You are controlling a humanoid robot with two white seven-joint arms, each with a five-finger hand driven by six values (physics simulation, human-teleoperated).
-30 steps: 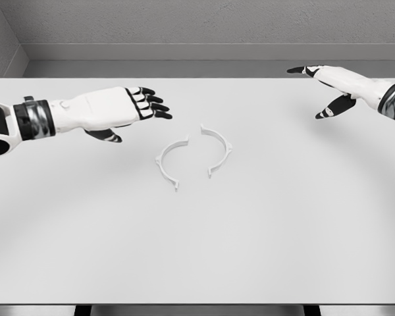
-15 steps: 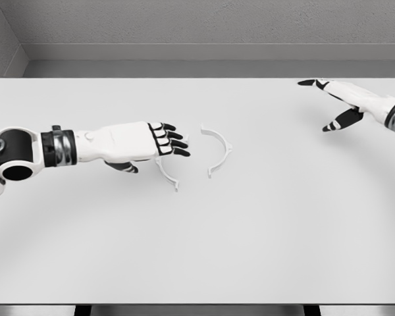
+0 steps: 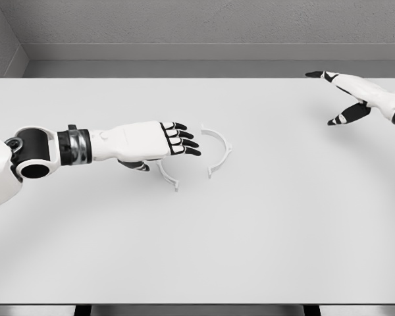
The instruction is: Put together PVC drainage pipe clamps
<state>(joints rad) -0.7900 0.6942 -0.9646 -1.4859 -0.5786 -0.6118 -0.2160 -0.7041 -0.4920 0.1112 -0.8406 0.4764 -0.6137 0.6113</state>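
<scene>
Two white half-ring clamp pieces lie near the middle of the white table (image 3: 197,250). The right clamp half (image 3: 220,148) is in full view, its hollow side facing left. The left clamp half (image 3: 169,176) is mostly covered by my left hand (image 3: 163,141), which hovers over it palm down with fingers stretched toward the right half and holding nothing; only the lower end of that half shows. My right hand (image 3: 345,95) is far off at the table's back right, fingers spread and holding nothing.
A grey wall runs behind the table's far edge. The table's front edge lies at the bottom of the view, with dark legs showing beneath.
My left hand has moved right and toward the front, from beside the left clamp half to over it, covering most of it. My right hand has drifted further right. Neither clamp half has moved.
</scene>
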